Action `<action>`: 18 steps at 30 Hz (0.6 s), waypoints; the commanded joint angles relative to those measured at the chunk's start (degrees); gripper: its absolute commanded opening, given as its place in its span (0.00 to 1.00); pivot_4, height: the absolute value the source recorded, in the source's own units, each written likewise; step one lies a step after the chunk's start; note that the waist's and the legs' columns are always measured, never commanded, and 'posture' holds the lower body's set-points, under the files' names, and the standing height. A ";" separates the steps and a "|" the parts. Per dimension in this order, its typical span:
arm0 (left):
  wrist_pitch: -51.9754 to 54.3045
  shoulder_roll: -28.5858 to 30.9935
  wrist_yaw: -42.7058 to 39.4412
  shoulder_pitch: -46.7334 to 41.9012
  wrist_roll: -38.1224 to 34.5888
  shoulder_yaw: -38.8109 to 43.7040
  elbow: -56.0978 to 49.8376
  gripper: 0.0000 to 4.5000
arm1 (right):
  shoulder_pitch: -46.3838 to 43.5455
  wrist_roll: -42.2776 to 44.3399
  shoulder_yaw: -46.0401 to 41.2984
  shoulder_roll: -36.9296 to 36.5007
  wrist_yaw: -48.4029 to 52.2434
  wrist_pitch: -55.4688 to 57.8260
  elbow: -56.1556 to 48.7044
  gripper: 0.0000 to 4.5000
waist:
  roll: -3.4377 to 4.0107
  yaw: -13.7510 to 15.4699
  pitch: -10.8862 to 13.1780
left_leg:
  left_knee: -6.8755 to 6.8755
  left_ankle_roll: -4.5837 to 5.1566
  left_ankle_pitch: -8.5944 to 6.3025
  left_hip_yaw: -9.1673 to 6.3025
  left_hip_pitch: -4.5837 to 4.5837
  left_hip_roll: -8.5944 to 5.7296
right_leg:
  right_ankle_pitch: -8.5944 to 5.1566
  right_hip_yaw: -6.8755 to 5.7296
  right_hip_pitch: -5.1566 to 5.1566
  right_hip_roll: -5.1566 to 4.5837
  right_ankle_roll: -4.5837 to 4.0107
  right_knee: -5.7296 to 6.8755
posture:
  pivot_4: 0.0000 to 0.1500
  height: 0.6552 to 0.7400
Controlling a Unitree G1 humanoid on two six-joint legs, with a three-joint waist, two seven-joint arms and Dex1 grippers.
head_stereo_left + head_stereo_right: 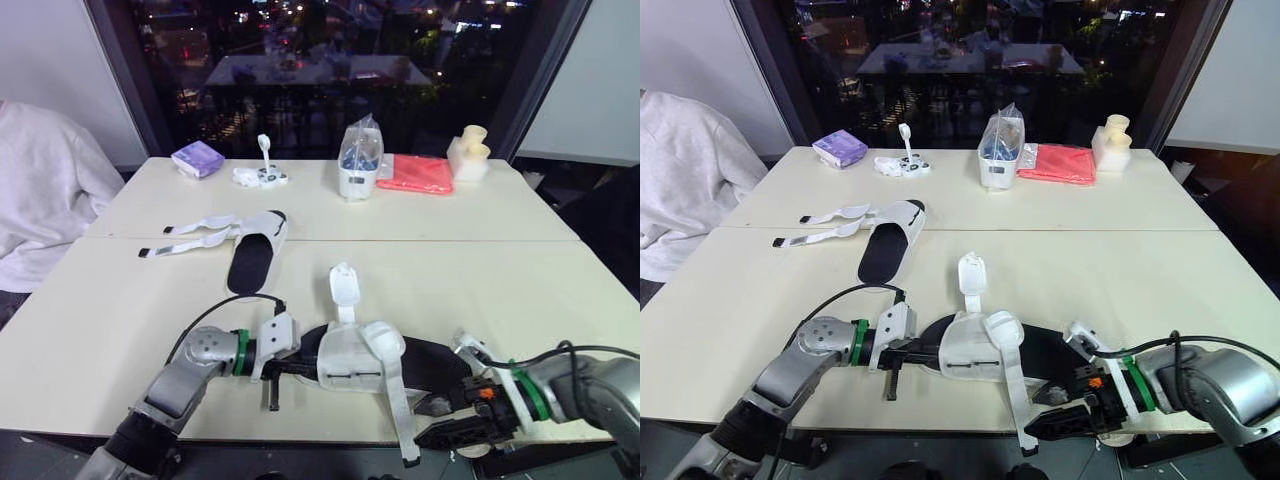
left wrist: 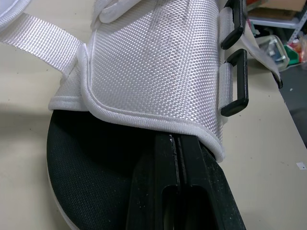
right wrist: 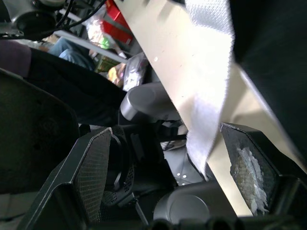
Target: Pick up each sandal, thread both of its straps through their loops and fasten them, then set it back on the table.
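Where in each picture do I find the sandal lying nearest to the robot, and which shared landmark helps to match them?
Left eye view: near sandal low centre, at the table's front edge.
Right eye view: low centre, slightly further left.
Left wrist view: its white woven upper over the black sole.
Right wrist view: its white strap hanging past the table edge.
Landmark: that strap over the beige table edge.

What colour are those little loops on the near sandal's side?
Black loops, set against white woven fabric; clearest in the left wrist view.
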 commanded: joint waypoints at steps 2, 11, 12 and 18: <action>1.65 0.26 -0.83 0.93 1.68 -2.59 1.53 0.00 | -1.52 -0.98 1.73 1.84 -1.03 -0.92 -1.34 0.87 | -0.01 -0.05 -0.03 | 0.00 0.00 0.00 0.00 0.00 0.00 | 0.00 0.00 0.00 0.00 0.00 0.00 | 1.00 1.00; 2.46 0.46 -0.55 1.43 1.50 -2.39 0.40 0.00 | -6.36 2.11 2.75 8.99 -4.87 4.18 -0.41 0.87 | -0.02 -0.04 -0.07 | 0.01 0.00 0.00 -0.01 0.00 0.00 | 0.00 0.00 0.01 0.00 0.00 0.02 | 1.00 1.00; 2.54 0.43 -0.52 1.42 1.52 -2.41 0.34 0.00 | -6.54 2.36 2.59 9.20 -5.06 4.66 -0.29 0.87 | -0.03 -0.04 -0.08 | 0.01 0.00 0.00 -0.01 0.00 0.00 | 0.00 0.00 0.01 0.00 0.00 0.02 | 1.00 1.00; 2.60 0.36 -0.39 1.48 1.54 -2.40 0.21 0.00 | -6.14 1.85 3.12 9.03 -5.17 4.95 -0.33 0.56 | -0.03 -0.05 -0.08 | 0.01 0.00 0.00 -0.01 0.00 0.00 | 0.00 0.00 0.01 0.00 0.00 0.02 | 1.00 1.00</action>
